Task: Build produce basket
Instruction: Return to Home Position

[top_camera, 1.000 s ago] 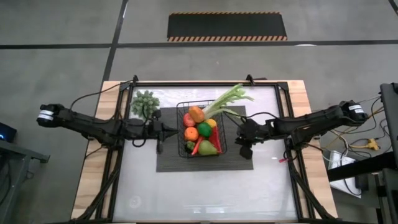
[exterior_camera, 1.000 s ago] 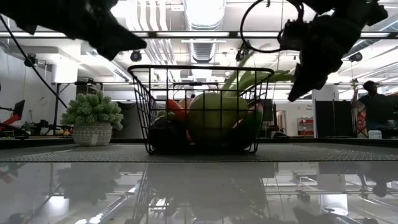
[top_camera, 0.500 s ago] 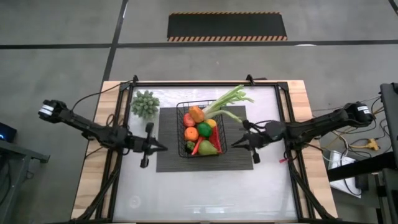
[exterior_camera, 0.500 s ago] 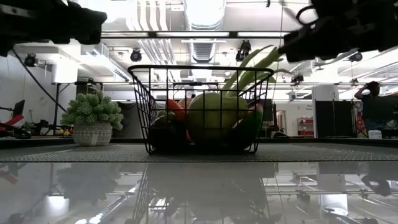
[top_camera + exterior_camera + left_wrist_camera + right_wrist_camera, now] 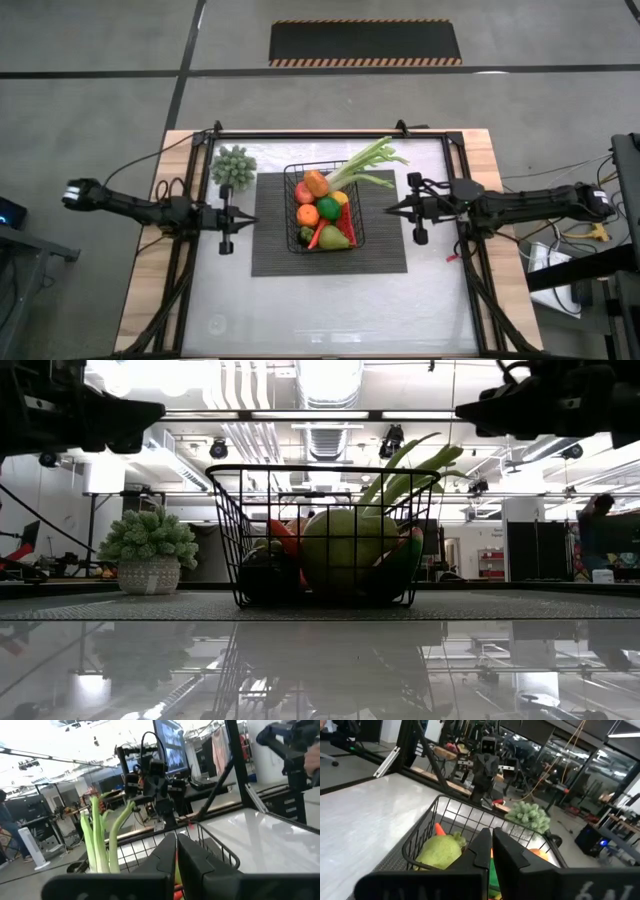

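The black wire basket (image 5: 325, 208) stands on a dark ribbed mat (image 5: 275, 255) at the table's middle. It holds the produce: a green pear (image 5: 440, 851), an orange piece (image 5: 308, 213), red, yellow and green pieces. The leek (image 5: 366, 164) leans out over the basket's far right corner. My left gripper (image 5: 250, 219) hovers shut and level to the left of the basket, pointing at it. My right gripper (image 5: 388, 211) hovers shut and level to its right, also pointing at it. Neither holds anything.
A small potted green plant (image 5: 233, 165) stands at the far left, beside the mat's corner. Black frame rails (image 5: 330, 133) run along the table's edges. A person (image 5: 600, 540) stands in the room beyond the table.
The left arm has drawn back from the basket toward the table's left edge, the right has risen. Both grippers have rolled and tipped up from slanting down to level. The basket and produce have stayed where they were.
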`<state>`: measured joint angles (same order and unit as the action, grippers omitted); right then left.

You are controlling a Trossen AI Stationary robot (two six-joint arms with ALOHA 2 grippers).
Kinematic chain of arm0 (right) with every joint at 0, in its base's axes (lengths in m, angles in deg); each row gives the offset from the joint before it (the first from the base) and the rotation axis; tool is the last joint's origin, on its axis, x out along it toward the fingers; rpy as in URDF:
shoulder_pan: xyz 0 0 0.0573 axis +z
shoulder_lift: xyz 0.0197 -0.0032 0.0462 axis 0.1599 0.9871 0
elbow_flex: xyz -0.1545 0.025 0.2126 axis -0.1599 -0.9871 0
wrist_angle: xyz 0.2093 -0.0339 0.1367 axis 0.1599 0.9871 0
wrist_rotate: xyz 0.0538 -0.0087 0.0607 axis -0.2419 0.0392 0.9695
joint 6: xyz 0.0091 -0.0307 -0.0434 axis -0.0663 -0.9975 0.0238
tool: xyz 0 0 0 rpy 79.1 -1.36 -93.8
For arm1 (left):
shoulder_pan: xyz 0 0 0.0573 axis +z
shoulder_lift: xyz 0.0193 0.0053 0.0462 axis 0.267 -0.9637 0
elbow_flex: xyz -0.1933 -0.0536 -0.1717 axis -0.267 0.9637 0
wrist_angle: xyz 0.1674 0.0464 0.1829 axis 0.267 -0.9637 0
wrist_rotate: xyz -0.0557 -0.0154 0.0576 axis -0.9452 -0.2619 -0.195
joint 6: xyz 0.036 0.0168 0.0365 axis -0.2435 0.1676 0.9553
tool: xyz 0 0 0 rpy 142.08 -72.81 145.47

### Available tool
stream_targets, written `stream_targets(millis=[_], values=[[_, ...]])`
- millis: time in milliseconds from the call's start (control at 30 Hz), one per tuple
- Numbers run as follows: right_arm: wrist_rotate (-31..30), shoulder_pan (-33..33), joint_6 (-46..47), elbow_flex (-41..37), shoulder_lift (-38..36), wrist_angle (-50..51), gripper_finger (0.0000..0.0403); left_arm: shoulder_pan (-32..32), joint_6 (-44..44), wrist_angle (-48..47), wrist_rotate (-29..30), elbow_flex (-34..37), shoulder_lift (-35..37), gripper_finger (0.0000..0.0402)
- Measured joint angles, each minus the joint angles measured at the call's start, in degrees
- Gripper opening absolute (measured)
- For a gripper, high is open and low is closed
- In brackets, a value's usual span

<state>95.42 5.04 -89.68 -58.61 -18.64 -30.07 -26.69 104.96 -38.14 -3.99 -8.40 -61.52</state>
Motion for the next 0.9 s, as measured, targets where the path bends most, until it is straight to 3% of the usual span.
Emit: stream_targets(millis=[900], values=[[-0.5, 0.0, 2.9, -3.8, -32.0, 22.8, 0.0009, 0.0, -1.1, -7.4, 0.2, 0.2, 6.8, 0.0]])
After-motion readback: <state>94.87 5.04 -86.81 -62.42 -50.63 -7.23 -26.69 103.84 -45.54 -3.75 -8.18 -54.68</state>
